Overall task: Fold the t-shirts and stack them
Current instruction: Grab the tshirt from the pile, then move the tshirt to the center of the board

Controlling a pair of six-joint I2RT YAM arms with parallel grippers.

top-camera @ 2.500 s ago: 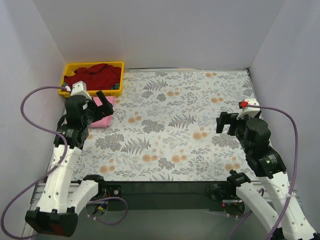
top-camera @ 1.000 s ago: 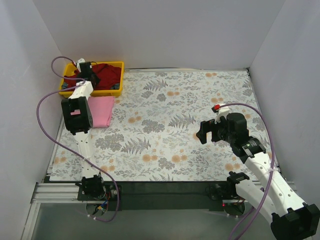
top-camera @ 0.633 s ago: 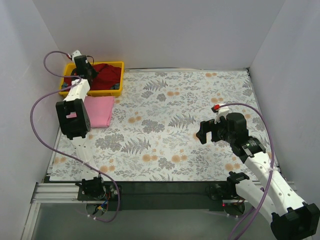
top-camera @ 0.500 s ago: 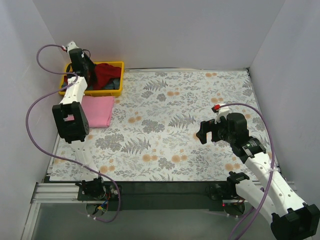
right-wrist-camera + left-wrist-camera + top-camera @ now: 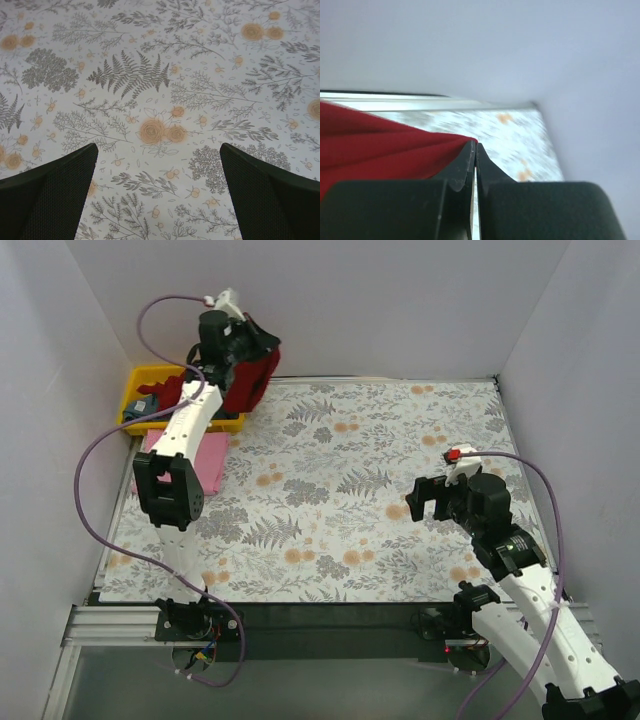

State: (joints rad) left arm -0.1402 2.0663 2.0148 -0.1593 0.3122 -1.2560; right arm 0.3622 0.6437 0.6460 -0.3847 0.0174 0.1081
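Observation:
My left gripper (image 5: 262,343) is raised high at the back left, shut on a fold of the dark red t-shirt (image 5: 250,385). The shirt hangs from it over the right end of the yellow bin (image 5: 145,423). In the left wrist view the red cloth (image 5: 380,150) runs into the closed jaws of the left gripper (image 5: 475,147). A blue-grey t-shirt (image 5: 148,403) lies in the bin. A folded pink t-shirt (image 5: 212,455) lies on the table before the bin, partly behind the left arm. My right gripper (image 5: 428,498) hovers open over the right of the table, with only the cloth pattern between its fingers (image 5: 45,195).
The flowered tablecloth (image 5: 350,480) covers the table. White walls close in at the back and on both sides. The left arm's purple cable (image 5: 95,455) loops along the left side. The right arm stands over the table's right part.
The left gripper has lifted the dark red t-shirt up out of the bin and swung right. The right arm has shifted a little to the right, still open.

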